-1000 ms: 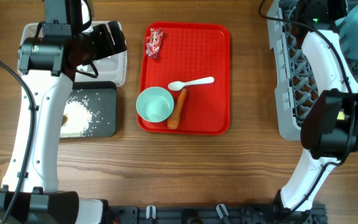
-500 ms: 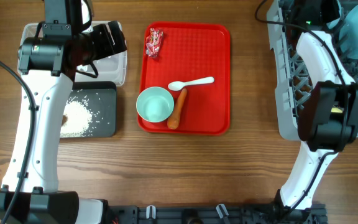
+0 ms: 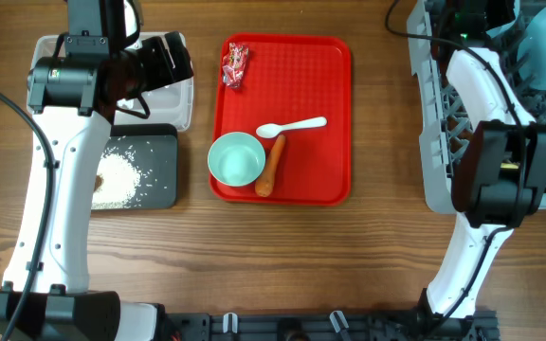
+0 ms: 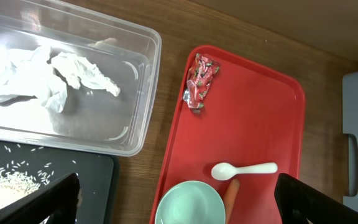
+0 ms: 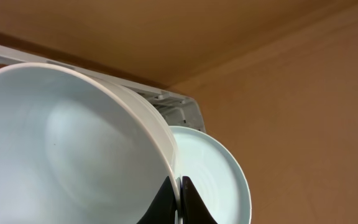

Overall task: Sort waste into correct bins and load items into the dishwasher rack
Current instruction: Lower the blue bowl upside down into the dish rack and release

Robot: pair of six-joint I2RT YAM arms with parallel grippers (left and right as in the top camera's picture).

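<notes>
Gripping the rim of a pale blue bowl (image 5: 73, 143), the right gripper (image 5: 178, 190) has its two fingers clenched on the thin wall, one on each face. The bowl is tilted on edge at the far end of the dishwasher rack (image 3: 434, 114). The pale blue plate (image 5: 219, 180) stands just to the right of it, partly covered by it. Whether the bowl rests on the prongs cannot be told. On the red tray (image 3: 311, 85) lie the second bowl (image 3: 235, 159), upright, and the carrot (image 3: 271, 166), touching its right side. The white spoon (image 3: 292, 126) lies just beyond both, and the candy wrapper (image 3: 235, 64) sits in the far left corner. Left of the tray, the clear tub (image 4: 135, 118) holds crumpled tissue (image 4: 48, 74). The black tub (image 3: 164, 161) beside it holds rice grains (image 3: 121, 175). The left gripper (image 3: 169, 59) hangs above the clear tub, fingers spread wide, grasping nothing.
</notes>
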